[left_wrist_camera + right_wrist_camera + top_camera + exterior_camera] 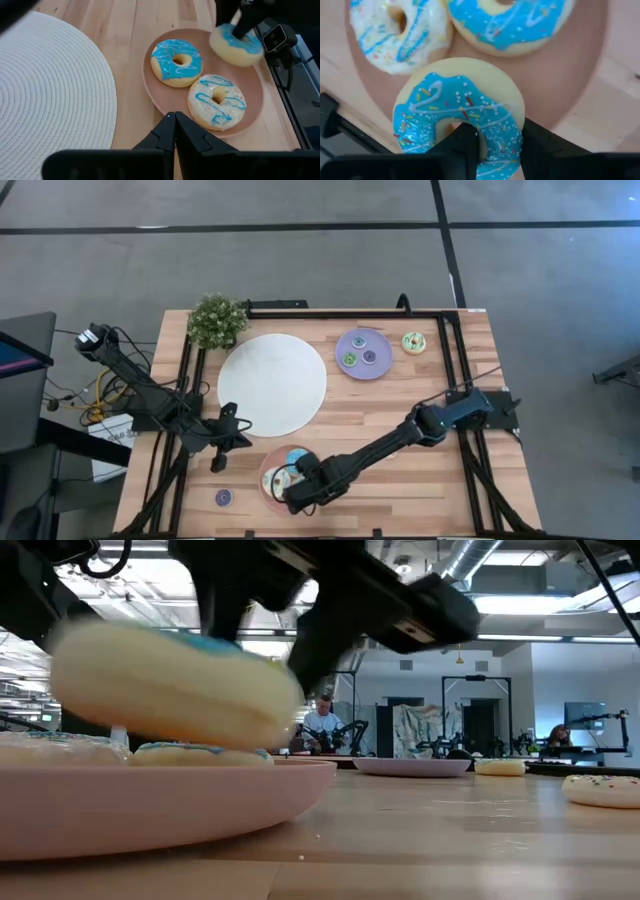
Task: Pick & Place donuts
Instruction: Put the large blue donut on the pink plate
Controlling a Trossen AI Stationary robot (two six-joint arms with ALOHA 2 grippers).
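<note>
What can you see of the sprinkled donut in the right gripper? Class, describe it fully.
The sprinkled donut is a pale cream toy ring with bright blue icing, white drizzle and coloured sprinkles. It looks like smooth plastic. The right gripper grips it, one finger through the hole, one outside. It is lifted and tilted above the pink plate, apart from the two donuts lying there.

Grey concrete floor [300, 260] crossed by dark seams; bright workshop behind, exposed silver ceiling ducts [480, 555], seated person [322, 725].
</note>
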